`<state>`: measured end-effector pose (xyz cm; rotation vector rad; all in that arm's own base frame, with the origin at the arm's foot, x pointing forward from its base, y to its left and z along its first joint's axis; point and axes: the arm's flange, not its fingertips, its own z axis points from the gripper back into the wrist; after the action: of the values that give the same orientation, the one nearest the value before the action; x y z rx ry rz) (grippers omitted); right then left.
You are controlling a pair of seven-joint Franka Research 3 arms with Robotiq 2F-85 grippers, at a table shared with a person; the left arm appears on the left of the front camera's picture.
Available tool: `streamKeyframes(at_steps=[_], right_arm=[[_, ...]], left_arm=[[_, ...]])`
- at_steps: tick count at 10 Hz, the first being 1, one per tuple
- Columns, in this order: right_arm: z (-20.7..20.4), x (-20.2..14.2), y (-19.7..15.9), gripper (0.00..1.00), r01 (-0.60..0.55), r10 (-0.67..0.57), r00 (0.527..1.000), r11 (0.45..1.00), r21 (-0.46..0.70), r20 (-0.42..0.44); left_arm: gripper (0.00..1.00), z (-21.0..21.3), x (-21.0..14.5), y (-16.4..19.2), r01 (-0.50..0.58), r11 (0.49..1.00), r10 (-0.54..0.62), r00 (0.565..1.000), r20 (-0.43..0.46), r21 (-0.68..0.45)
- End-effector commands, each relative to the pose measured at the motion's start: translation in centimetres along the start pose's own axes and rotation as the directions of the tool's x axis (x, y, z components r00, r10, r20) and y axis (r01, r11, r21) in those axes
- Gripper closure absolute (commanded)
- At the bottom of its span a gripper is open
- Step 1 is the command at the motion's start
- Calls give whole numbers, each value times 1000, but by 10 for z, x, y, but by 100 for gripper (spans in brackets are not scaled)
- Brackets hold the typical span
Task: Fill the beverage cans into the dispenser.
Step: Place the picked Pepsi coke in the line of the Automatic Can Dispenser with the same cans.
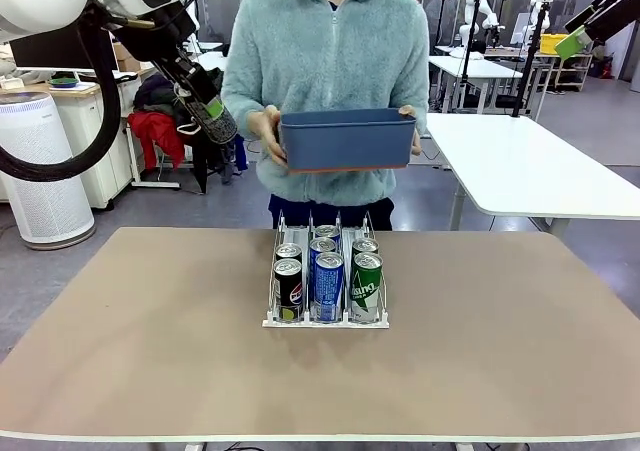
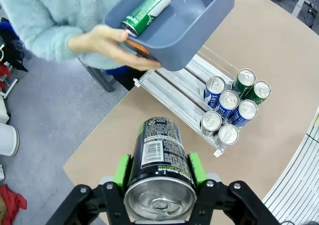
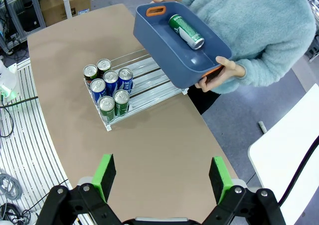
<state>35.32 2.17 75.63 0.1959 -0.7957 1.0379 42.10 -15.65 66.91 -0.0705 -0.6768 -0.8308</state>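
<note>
Since the can point(image 2: 160, 150) looks smooth, stiff yet dentable, the left fingers point(image 2: 122, 171) clamp its mid-wall; the right fingers point(image 3: 105, 175) gape empty.

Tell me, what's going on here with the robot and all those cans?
The left end effector grips a black can, held high off the table. The right end effector is open and empty. A person holds a blue bin with one green can lying inside it, near the far end of the dispenser. Seven cans already stand in the dispenser's three lanes.
</note>
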Motion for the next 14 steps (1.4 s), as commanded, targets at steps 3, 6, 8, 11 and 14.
streamKeyframes(at_steps=[3, 6, 8, 11, 14], right_arm=[[-1, -1, 0, 0, -1, 1, 1000, 1000, -6, 3], [-1, -1, 0, 0, -1, 1, 1000, 1000, -6, 3], [-1, -1, 0, 0, -1, 1, 1000, 1000, -6, 3], [-1, -1, 0, 0, -1, 1, 1000, 1000, -6, 3], [-1, -1, 0, 0, -1, 1, 1000, 1000, -6, 3]], left_arm=[[42, -25, -6, -64, -80, 990, 88, 994, -63, 117], [42, -58, -27, -106, -25, 999, 22, 994, -108, -22], [42, -78, -39, -119, 21, 992, -36, 992, -125, -123], [42, -69, -26, -119, -13, 1000, 12, 989, -148, -9], [42, -72, -27, -121, -4, 999, -1, 989, -147, -35]])
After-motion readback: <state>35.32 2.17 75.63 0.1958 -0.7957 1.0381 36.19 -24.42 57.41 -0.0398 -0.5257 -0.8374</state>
